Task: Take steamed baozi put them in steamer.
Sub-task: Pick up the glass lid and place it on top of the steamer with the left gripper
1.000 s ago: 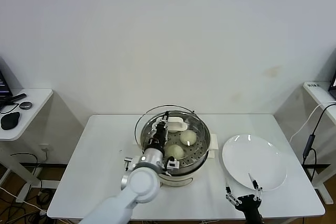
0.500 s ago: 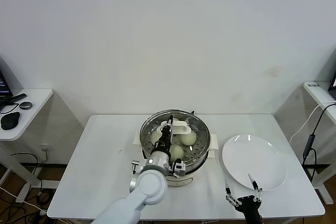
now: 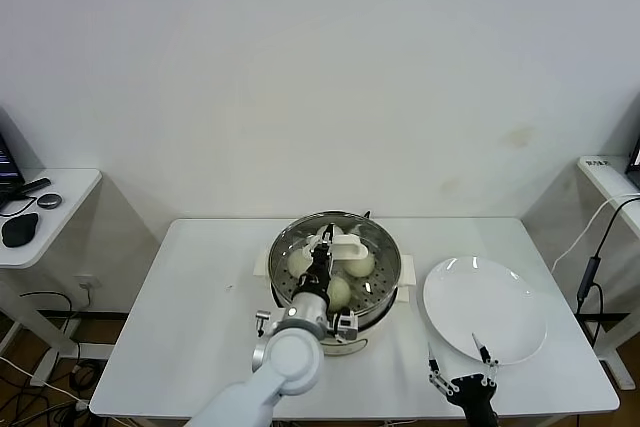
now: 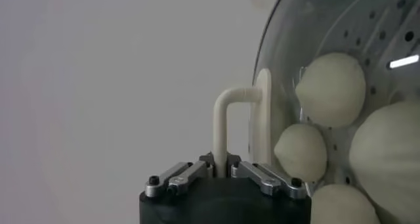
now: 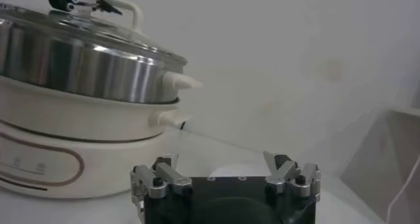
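Note:
The steamer (image 3: 386, 285), a shiny steel pot on a white base, stands mid-table. Several cream-white baozi (image 3: 358, 264) lie on its perforated tray, seen through the glass lid (image 3: 300, 239). My left gripper (image 3: 322, 243) is shut on the lid's white handle (image 3: 346, 244) and holds the lid over the pot. In the left wrist view the gripper (image 4: 220, 167) pinches the handle (image 4: 222, 120), with baozi (image 4: 331, 89) behind the glass. In the right wrist view the lid sits at the steamer's (image 5: 85, 67) rim. My right gripper (image 3: 462, 355) is open and empty at the table's front right.
A flat white plate (image 3: 485, 307) with nothing on it lies to the right of the steamer, just beyond my right gripper (image 5: 223, 173). A side table with dark items (image 3: 20, 227) stands at the far left. A cable (image 3: 590, 267) hangs at the right.
My left gripper has carried the glass lid slightly to the right, from a little off centre to sitting centred over the pot. The right arm has not moved.

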`<state>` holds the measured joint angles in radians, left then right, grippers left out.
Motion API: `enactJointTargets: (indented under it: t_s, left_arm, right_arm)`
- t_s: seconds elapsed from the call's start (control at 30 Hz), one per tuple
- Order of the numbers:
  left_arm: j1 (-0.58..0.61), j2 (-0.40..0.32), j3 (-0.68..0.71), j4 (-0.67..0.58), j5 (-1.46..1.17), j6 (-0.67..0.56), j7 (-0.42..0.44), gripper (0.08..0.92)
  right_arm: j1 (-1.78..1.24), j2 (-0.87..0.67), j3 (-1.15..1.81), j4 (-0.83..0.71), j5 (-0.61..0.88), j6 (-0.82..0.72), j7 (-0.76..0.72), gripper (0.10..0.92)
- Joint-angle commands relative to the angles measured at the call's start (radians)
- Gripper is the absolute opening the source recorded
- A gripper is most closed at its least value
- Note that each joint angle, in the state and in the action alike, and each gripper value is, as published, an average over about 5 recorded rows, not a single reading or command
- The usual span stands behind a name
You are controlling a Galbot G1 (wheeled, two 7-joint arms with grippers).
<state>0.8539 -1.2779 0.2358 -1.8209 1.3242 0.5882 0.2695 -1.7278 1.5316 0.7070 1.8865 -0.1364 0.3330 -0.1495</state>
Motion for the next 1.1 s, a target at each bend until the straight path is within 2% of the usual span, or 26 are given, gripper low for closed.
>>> enactJointTargets:
  t_s: [0.03, 0.27, 0.37, 0.47, 0.57, 0.7, 0.8, 0.97, 1.1]
  left_arm:
    - [0.005, -0.002, 0.001, -0.004, 0.006, -0.002, 0.0, 0.172]
    - [0.023, -0.009, -0.014, 0.002, -0.006, -0.013, -0.031, 0.172]
    - [0.04, -0.004, -0.026, -0.021, -0.035, -0.014, -0.05, 0.197]
    - [0.078, 0.012, -0.047, -0.073, -0.102, -0.02, -0.085, 0.271]
    - [0.14, 0.035, -0.077, -0.146, -0.253, -0.038, -0.161, 0.358]
    - [0.258, 0.072, -0.152, -0.274, -0.501, -0.072, -0.248, 0.471]
    - [0.359, 0.103, -0.237, -0.385, -0.747, -0.142, -0.314, 0.557]
    - [0.641, 0.114, -0.445, -0.51, -1.256, -0.462, -0.449, 0.705]
    - [0.854, 0.072, -0.601, -0.557, -1.434, -0.579, -0.517, 0.796]
  right_arm:
    - [0.0, 0.001, -0.002, -0.002, -0.002, 0.002, 0.001, 0.823]
    - [0.0, 0.001, -0.004, -0.002, -0.004, 0.002, 0.001, 0.823]
    - [-0.001, 0.001, -0.003, -0.002, -0.004, 0.002, 0.001, 0.823]
    - [-0.001, 0.001, -0.003, -0.002, -0.005, 0.001, 0.001, 0.823]
    - [-0.001, 0.002, -0.003, -0.003, -0.006, 0.001, 0.001, 0.823]
    - [-0.003, 0.003, -0.002, -0.003, -0.007, 0.0, 0.001, 0.823]
    - [-0.005, 0.002, -0.002, -0.004, -0.007, -0.001, 0.0, 0.823]
    - [-0.004, 0.001, -0.003, -0.005, 0.002, -0.001, -0.001, 0.823]
    - [-0.004, -0.008, -0.018, -0.006, 0.044, -0.006, -0.007, 0.823]
